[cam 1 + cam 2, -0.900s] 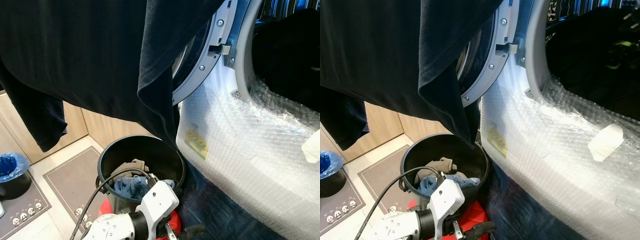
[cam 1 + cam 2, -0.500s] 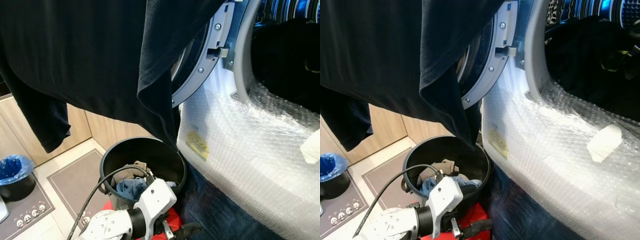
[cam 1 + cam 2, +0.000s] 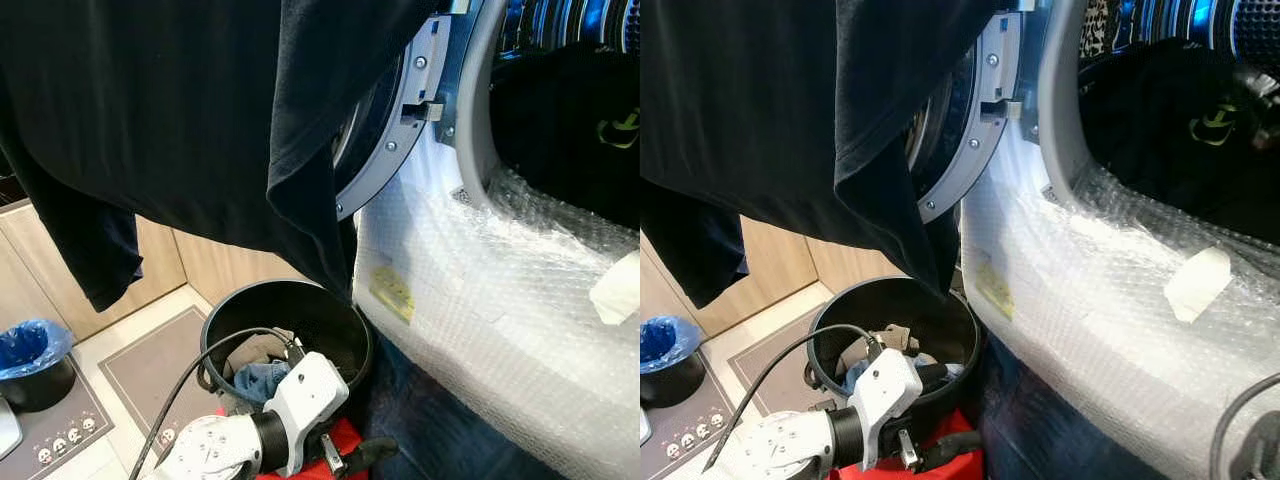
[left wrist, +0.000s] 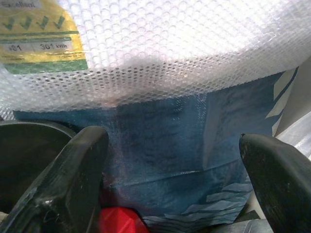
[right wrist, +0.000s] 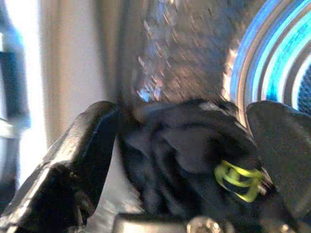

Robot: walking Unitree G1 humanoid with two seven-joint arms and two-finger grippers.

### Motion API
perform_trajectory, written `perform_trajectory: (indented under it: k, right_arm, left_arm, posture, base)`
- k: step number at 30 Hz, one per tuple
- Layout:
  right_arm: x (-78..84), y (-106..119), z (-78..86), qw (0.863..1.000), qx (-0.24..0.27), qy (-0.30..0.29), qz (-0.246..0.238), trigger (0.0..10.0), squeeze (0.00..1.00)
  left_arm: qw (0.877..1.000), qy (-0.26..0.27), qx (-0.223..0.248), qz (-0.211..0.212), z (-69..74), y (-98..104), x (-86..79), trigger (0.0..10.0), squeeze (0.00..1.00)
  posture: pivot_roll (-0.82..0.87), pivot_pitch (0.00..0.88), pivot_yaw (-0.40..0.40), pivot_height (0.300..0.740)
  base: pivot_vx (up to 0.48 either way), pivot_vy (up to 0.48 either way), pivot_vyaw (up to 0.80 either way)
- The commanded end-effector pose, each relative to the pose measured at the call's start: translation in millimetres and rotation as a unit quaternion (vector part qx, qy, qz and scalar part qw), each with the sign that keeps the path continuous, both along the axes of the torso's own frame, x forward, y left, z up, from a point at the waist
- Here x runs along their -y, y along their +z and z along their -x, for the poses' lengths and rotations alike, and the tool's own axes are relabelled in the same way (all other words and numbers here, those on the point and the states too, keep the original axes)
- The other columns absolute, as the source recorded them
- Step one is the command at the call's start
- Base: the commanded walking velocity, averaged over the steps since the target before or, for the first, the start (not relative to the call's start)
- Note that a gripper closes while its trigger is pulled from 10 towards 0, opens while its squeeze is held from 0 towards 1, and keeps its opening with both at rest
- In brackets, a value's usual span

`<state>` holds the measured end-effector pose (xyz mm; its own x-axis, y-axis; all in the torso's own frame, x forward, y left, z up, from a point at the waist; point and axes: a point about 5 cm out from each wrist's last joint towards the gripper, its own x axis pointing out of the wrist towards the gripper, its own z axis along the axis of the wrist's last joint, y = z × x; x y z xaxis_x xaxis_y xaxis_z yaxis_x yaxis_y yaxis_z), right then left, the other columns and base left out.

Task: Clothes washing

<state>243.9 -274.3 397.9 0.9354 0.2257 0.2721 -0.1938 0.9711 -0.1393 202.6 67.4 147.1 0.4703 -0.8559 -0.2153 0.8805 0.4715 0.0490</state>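
Between the earlier frames and this one, the black garment point(image 3: 200, 110) had stayed hanging outside the washing machine's drum point(image 3: 1185, 130), and the yellow-green logo point(image 3: 618, 130) on another black garment now showed inside the opening; the head camera had also shifted slightly.

The garment outside hung as a broad dark sheet across the top of the head views, with one sleeve point(image 3: 95, 255) dangling low and a folded corner drooping just above the black laundry bucket point(image 3: 285, 330). In the right wrist view, the right claw point(image 5: 187, 160) was open in front of the bunched black fabric, which showed between its two fingers point(image 5: 73, 160) with the logo near one fingertip. Just beyond that claw lay the drum's perforated metal wall point(image 5: 184, 53) and a blue-lit rim.

The left claw point(image 4: 175, 165) hung low beside the bucket with its fingers spread wide and nothing between them. Straight ahead of it were the bubble wrap point(image 4: 160, 53) covering the machine's front, a yellow and green label point(image 4: 39, 39) under the wrap, and blue woven sheeting point(image 4: 184, 145) below. A red object point(image 4: 116, 221) sat just under one finger.

Inside the bucket lay beige and blue clothes point(image 3: 262, 372). The machine's round door point(image 3: 395, 130) stood open behind the hanging garment.
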Motion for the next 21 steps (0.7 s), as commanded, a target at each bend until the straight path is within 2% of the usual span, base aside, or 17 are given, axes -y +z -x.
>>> perform_trajectory:
  k: [1, 3, 5, 7, 10, 12, 13, 14, 16, 19, 20, 21]
  right_arm:
    - [-1.9, 0.8, 7.6, 1.0, 0.019, 0.012, -0.011, 10.0, 0.0]
    - [-18.6, -14.6, 20.9, 0.992, 0.047, 0.111, -0.022, 10.0, 0.0]
    - [-23.0, -21.7, 23.1, 0.988, 0.037, 0.147, -0.036, 10.0, 0.0]
    - [-31.5, -44.2, 32.2, 0.976, 0.029, 0.21, -0.051, 10.0, 0.0]
    - [-38.7, -60.7, 39.2, 0.967, 0.012, 0.248, -0.056, 10.0, 0.0]
    - [-46.1, -80.2, 48.5, 0.949, -0.002, 0.307, -0.076, 10.0, 0.0]
    - [-46.1, -80.2, 48.5, 0.949, -0.002, 0.307, -0.076, 10.0, 0.0]
    - [-47.3, -92.7, 53.2, 0.94, -0.016, 0.328, -0.089, 10.0, 0.0]
    - [-45.7, -110.1, 57.1, 0.932, -0.053, 0.343, -0.104, 10.0, 0.0]
    - [-44.7, -128.2, 61.8, 0.921, -0.092, 0.358, -0.12, 10.0, 0.0]
    - [-44.7, -128.2, 61.8, 0.921, -0.092, 0.358, -0.12, 10.0, 0.0]
    - [-46.2, -146.7, 67.4, 0.906, -0.139, 0.377, -0.134, 10.0, 0.0]
  left_arm:
    - [1.0, 0.004, 0.007, -0.009, -2.6, 0.3, -1.6, 10.0, 0.0]
    - [0.999, 0.02, 0.021, -0.013, -6.6, 0.9, -3.8, 10.0, 0.0]
    - [0.999, 0.026, 0.029, -0.016, -7.9, 1.1, -4.8, 10.0, 0.0]
    - [0.998, 0.03, 0.05, -0.025, -9.5, 0.5, -6.1, 10.0, 0.0]
    - [0.997, 0.033, 0.065, -0.027, -10.0, 0.6, -6.8, 10.0, 0.0]
    - [0.998, 0.016, 0.061, -0.028, -8.4, -1.8, -7.4, 10.0, 0.0]
    - [0.998, 0.016, 0.061, -0.028, -8.4, -1.8, -7.4, 10.0, 0.0]
    - [0.996, 0.003, 0.072, -0.044, -6.6, -4.7, -9.2, 10.0, 0.0]
    - [0.995, -0.017, 0.065, -0.067, -3.0, -11.8, -12.0, 10.0, 0.0]
    - [0.994, -0.039, 0.057, -0.082, 2.1, -18.2, -15.4, 10.0, 0.0]
    - [0.994, -0.039, 0.057, -0.082, 2.1, -18.2, -15.4, 10.0, 0.0]
    - [0.994, -0.053, 0.035, -0.087, 5.8, -25.2, -19.6, 10.0, 0.0]
  posture:
    - [-0.15, 0.0, -0.022, 0.74]
    - [-0.15, 0.0, -0.019, 0.74]
    - [-0.14, 0.0, -0.016, 0.74]
    - [-0.13, 0.0, -0.01, 0.74]
    - [-0.13, 0.0, -0.007, 0.74]
    - [-0.12, 0.0, -0.001, 0.74]
    - [-0.12, 0.0, -0.001, 0.74]
    - [-0.12, 0.0, 0.002, 0.74]
    - [-0.12, 0.0, 0.004, 0.74]
    - [-0.12, 0.0, 0.004, 0.74]
    - [-0.12, 0.0, 0.004, 0.74]
    - [-0.11, 0.0, 0.004, 0.74]
  base:
    - [0.0, 0.0, 0.0]
    - [0.0, 0.0, 0.0]
    - [0.0, 0.0, 0.0]
    - [0.0, 0.0, 0.0]
    - [0.0, 0.0, 0.0]
    - [0.0, 0.0, 0.0]
    - [0.0, 0.0, 0.0]
    - [0.0, 0.0, 0.0]
    - [0.0, 0.0, 0.0]
    - [0.0, 0.0, 0.0]
    - [0.0, 0.0, 0.0]
    - [0.0, 0.0, 0.0]
